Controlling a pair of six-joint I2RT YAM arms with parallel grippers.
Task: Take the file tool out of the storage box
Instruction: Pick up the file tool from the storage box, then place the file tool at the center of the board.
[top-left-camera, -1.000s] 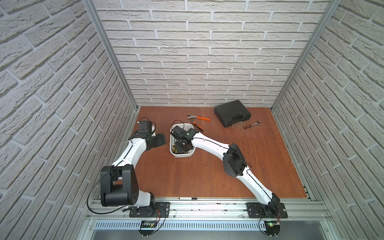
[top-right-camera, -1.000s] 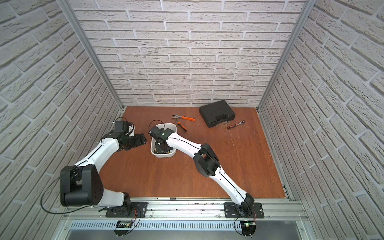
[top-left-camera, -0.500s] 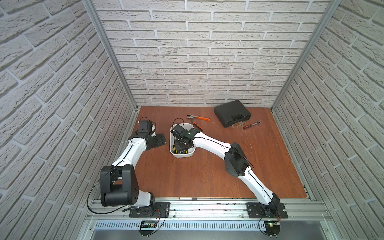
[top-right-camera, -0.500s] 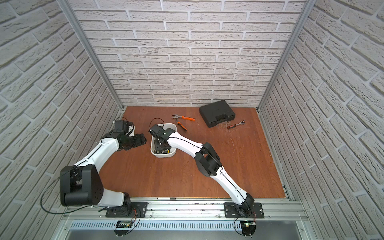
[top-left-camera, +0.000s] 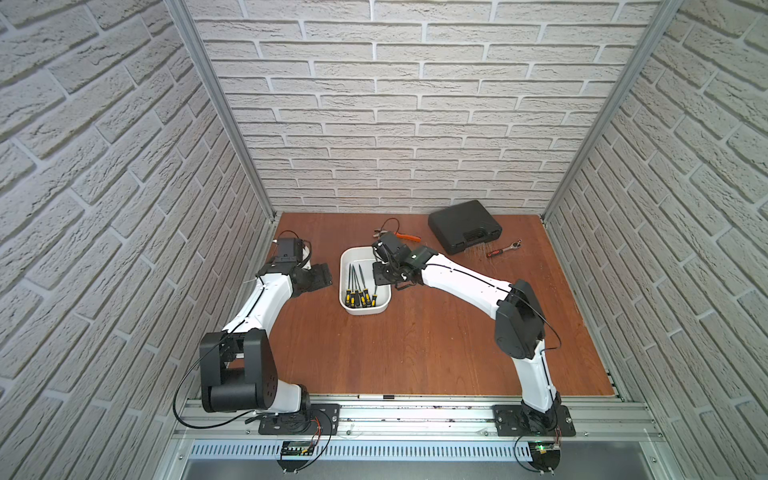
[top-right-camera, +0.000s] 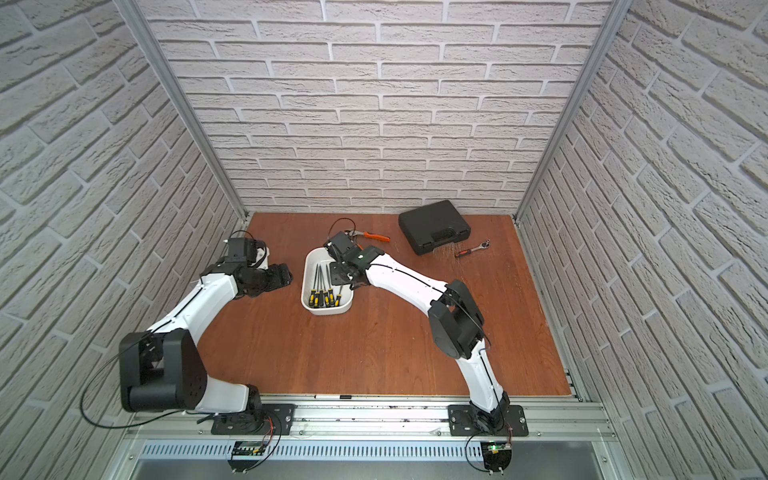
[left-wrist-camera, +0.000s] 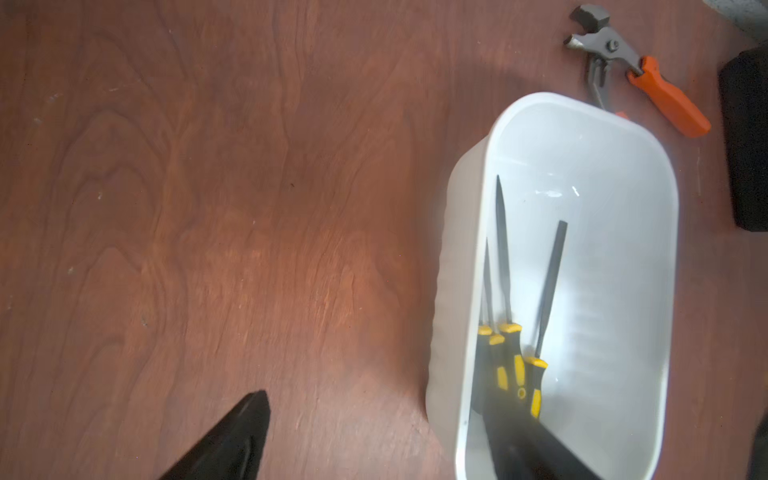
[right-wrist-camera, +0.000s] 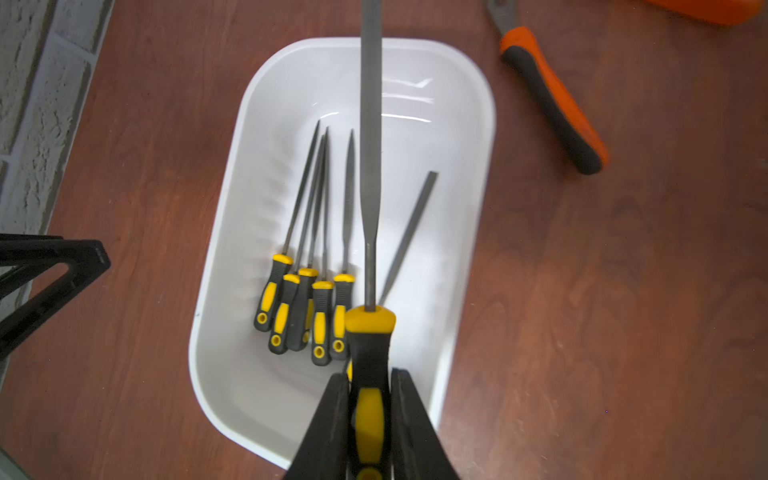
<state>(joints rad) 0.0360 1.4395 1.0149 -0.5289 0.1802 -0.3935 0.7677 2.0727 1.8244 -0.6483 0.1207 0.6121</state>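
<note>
Brick-patterned walls box in a red-brown wooden counter, with both arms bolted to a metal rail at its near edge. On the robot's left, the left arm bends in and stops just beside the storage box without touching it. Its jaws stand wide apart and hold nothing. The right arm reaches across to the box's right wall, and its jaws are closed on the black-and-yellow handle of the file tool.

From the right wrist, the file's long axis runs straight out from between the jaws. The grey blade points away from the wrist, along the length of the box and past its far rim. It looks raised above the other files, which lie side by side on the box floor with their handles toward the near end. Whether the blade tip sits higher than the rim I cannot tell. In both top views the wrist almost hides the held file.

So the file is in hand but over the box. The coming move probably turns on lifting it and drawing it right, onto bare counter, with the blade level so the tip clears the wall. Beyond the box lie orange-handled pliers, then a black case and a ratchet wrench near the back wall.
</note>
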